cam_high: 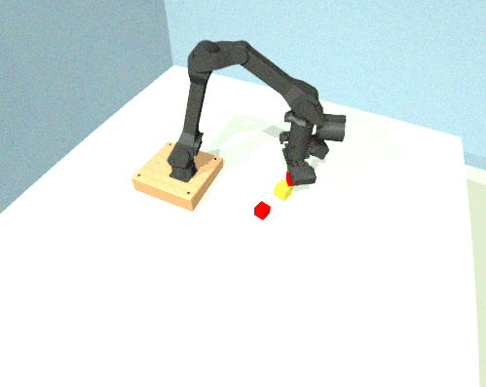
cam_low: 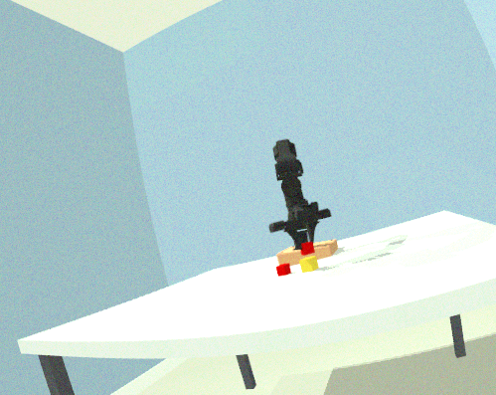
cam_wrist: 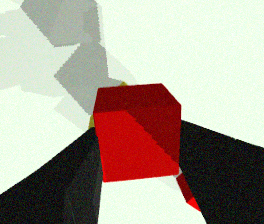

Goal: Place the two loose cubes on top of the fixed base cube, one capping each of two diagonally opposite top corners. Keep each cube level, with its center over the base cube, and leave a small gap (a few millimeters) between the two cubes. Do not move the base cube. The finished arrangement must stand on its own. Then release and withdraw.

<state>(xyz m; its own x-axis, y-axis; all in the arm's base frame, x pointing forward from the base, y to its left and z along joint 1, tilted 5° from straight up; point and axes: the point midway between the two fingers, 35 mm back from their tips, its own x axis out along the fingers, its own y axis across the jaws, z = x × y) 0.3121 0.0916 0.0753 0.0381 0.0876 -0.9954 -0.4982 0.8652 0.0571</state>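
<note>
Tool (cam_high: 296,177) closed on a red cube (cam_wrist: 137,136), dark fingers pressing it from both sides in the wrist view. Held just above and to the upper right of the yellow base cube (cam_high: 282,190) in the top view, near enough to overlap its far corner, though contact cannot be told. Second red cube (cam_high: 262,210) loose on the white worktop (cam_high: 130,290), lower left of the base cube and apart from it.

Coming move judged to turn on one offset: base cube down and slightly left of the held cube in the top frame, so only a short lowering needed to cap a corner, cube kept level.

Exterior view alone gives height: held cube (cam_low: 307,248) directly above the base cube (cam_low: 308,264), a thin gap possibly between them. Wrist view hides nearly all the base, only a yellow sliver at the held cube's left edge. Arm's wooden base plate (cam_high: 150,180) well to the left.
</note>
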